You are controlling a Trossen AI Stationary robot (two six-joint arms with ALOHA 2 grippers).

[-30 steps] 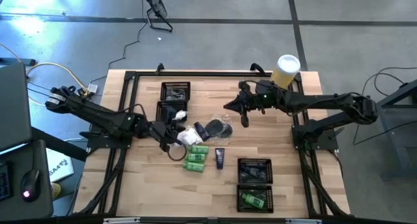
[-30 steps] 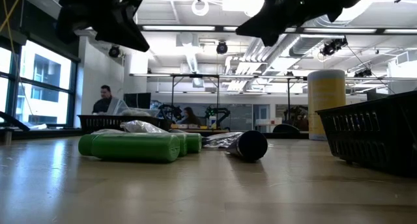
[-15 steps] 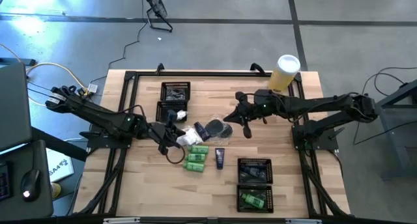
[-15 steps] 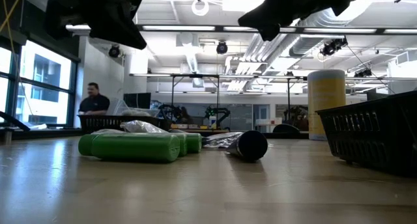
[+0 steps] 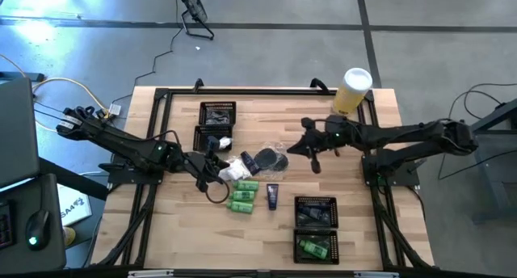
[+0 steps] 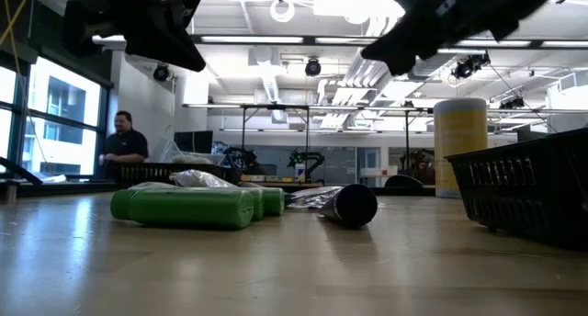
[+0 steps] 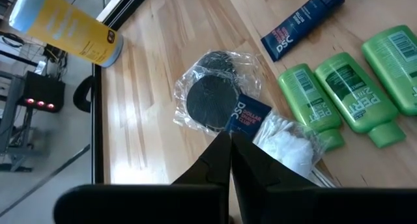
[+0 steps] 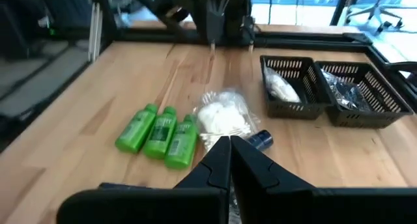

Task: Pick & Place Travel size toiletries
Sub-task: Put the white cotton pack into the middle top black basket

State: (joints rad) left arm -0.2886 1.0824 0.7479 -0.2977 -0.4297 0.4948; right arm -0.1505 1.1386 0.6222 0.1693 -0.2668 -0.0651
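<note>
Toiletries sit in a loose pile mid-table: three green bottles (image 5: 242, 195) lying side by side, a blue tube (image 5: 272, 196) just beside them on the right-arm side, a white crinkly packet (image 5: 234, 170) and a round dark case in clear wrap (image 5: 267, 159) on the far side of the bottles.

Your left gripper (image 5: 212, 164) hangs right over the packet's edge, fingers pressed together with nothing between them in its wrist view; the packet (image 7: 287, 142) and the wrapped case (image 7: 212, 101) lie just past the fingertips. It's clearly the nearer arm for the packet.

Your right gripper (image 5: 313, 151) hovers near the wrapped case on its other side, clear of the pile. Fingers also closed and empty; from its wrist view you look across the packet (image 8: 221, 117) to the bottles (image 8: 158, 134).

The bottles' long axes run roughly along the table's left-right direction, caps pointing to the left-arm side. The tube lies about at right angles to them.

Some items are already in the mesh trays (image 5: 315, 213) on the right and (image 5: 216, 114) on the left. The yellow cylinder (image 5: 353, 90) stands at the far right corner, out of the way.

You'd likely open the left fingers first, then drop onto the packet; that's a guess from how close it is.
</note>
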